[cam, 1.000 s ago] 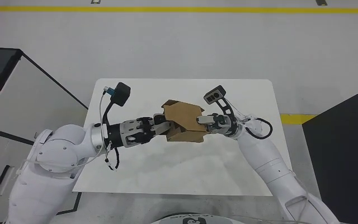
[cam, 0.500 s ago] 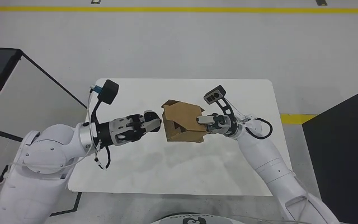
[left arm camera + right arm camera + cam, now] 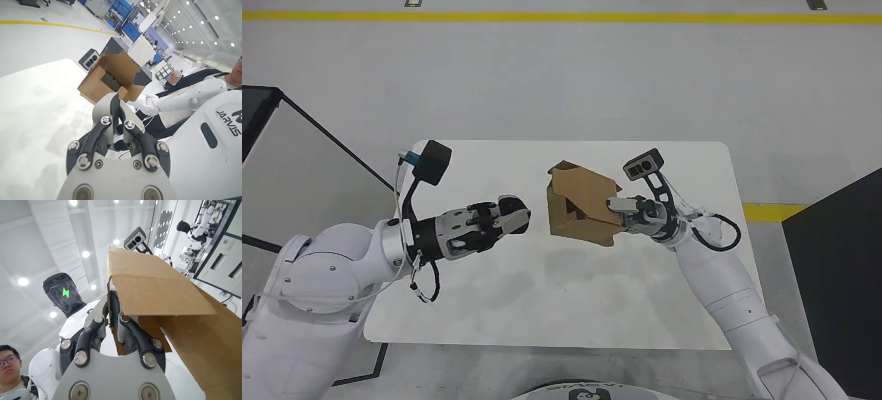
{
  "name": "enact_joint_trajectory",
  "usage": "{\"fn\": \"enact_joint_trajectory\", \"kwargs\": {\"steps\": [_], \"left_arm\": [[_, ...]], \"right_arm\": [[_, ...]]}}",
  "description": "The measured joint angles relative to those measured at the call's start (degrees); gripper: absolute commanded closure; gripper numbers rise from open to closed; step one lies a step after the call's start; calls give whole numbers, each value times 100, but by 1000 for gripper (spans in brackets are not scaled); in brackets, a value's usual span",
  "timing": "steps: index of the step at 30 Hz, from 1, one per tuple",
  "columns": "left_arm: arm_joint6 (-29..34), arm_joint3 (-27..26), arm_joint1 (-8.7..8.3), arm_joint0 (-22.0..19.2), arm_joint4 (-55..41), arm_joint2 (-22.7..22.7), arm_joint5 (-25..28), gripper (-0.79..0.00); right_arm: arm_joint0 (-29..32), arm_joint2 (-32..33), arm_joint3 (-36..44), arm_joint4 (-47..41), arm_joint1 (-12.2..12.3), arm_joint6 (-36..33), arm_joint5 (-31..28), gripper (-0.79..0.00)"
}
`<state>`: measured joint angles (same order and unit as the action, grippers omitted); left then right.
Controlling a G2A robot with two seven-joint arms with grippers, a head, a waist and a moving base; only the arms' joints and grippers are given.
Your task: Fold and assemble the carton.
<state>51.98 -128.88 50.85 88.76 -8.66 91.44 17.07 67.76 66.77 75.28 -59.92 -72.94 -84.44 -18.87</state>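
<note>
— Starting with the top view, where is the carton (image 3: 582,205) found?
— Over the table (image 3: 542,300), clamped at one side by the right gripper (image 3: 620,207); the left gripper (image 3: 514,215) is held near its other side, apart.
— Left wrist view?
— Fingers (image 3: 103,109) are seen pressed together on nothing, the open carton just beyond their tips.
— Right wrist view?
— A carton wall's edge is pinched between the fingers.

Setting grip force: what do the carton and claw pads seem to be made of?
The carton looks like matte brown corrugated cardboard, its edge ragged and fluted. The pads of the right claw look like dull, ribbed black rubber.
</note>
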Motion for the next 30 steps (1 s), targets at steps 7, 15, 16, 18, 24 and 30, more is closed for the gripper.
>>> {"fn": "enact_joint_trajectory", "kwargs": {"steps": [7,15,16,18,24,30], "left_arm": [[137,-430,-3,-7,87,-173,-97,0],[-49,-365,29,-278,310,-662,-351,0],[-57,-354,32,-326,326,-702,-388,0],[-58,-329,35,-382,347,-749,-437,0],[-35,-263,42,-499,354,-853,-522,0],[21,-201,50,-590,338,-985,-541,0]], "right_arm": [[142,182,194,247,37,297,-83,0],[166,128,351,377,31,216,-122,0],[172,126,370,383,31,172,-144,0],[182,129,395,387,32,115,-185,0],[256,175,554,377,36,76,-174,0],[280,180,679,459,36,19,-117,0]]}}
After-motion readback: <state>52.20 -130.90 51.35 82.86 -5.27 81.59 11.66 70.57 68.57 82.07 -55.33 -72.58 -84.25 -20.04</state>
